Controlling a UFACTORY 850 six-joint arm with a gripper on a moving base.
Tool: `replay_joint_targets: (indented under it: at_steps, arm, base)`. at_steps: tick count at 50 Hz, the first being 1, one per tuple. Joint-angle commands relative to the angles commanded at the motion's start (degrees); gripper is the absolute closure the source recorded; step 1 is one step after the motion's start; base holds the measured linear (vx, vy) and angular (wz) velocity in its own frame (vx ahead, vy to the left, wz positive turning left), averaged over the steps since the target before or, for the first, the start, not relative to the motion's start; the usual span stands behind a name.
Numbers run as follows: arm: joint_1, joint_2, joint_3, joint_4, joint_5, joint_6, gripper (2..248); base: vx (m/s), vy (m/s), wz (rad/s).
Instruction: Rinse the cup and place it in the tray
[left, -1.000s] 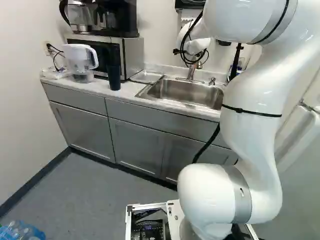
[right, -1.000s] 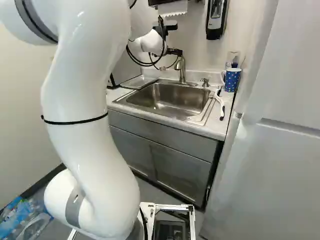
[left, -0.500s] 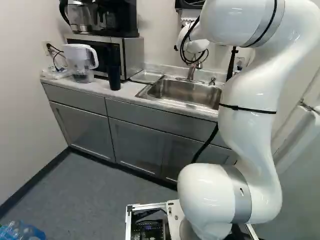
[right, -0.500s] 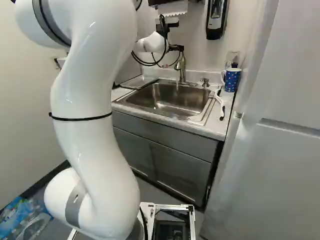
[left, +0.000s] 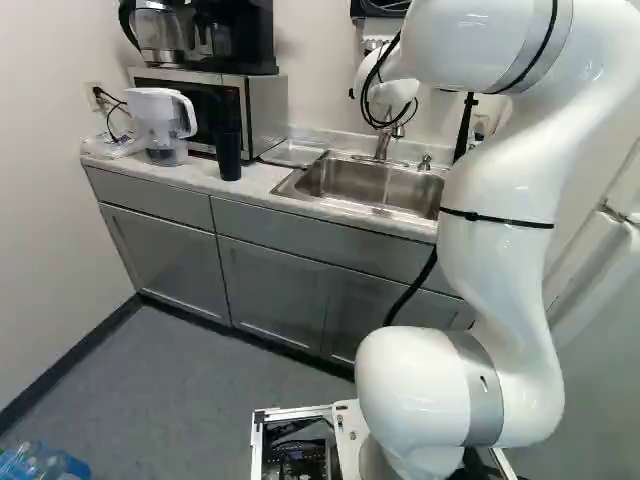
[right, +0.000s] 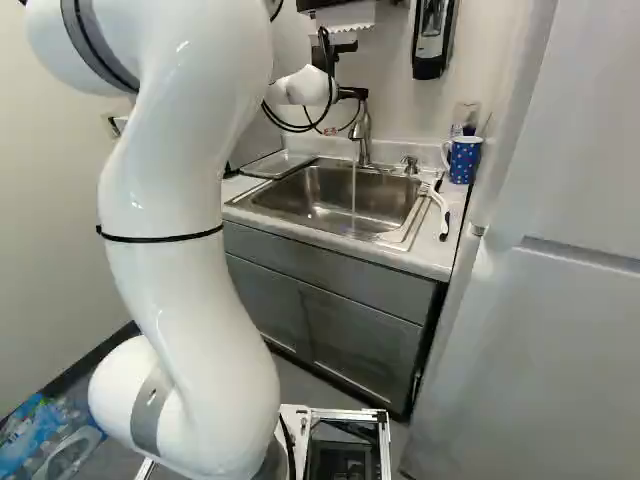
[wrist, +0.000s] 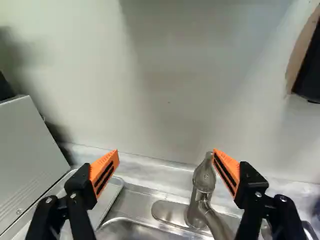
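White and shiny, at the right of the left base view: the arm. Past it, a metal sink with a flat metal tray just beside it. Near the tray, a microwave with a tall black cup upright in front, and a see-through jug a bit farther over.

In the right base view, thin water falling from the tap into the sink. Across the sink from the tray, on the counter, a blue cup with white dots, upright, near a white brush. Cannot tell which cup to wash, blue or black. No cup showing in the sink or on the tray.

In the wrist view, the gripper with its orange pads wide apart and nothing held. One pad very near the tap handle, maybe touching; cannot tell. Likely busy with getting the water on, to start the rinse. Next, back away gently, with no bump to the handle, and go get the right cup. Then squeeze its sides, lift it, and hold it under the water. Careful, maybe slippery when wet! Last, set it softly on the tray.
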Motion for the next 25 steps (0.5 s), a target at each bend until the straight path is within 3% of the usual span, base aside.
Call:
replay_joint_targets:
  at_steps: [25]
  arm:
    - [-1.56, 6.87, 7.83, 0.00, -0.01, 0.00, 3]
  base:
    - [0.000, 0.000, 0.000]
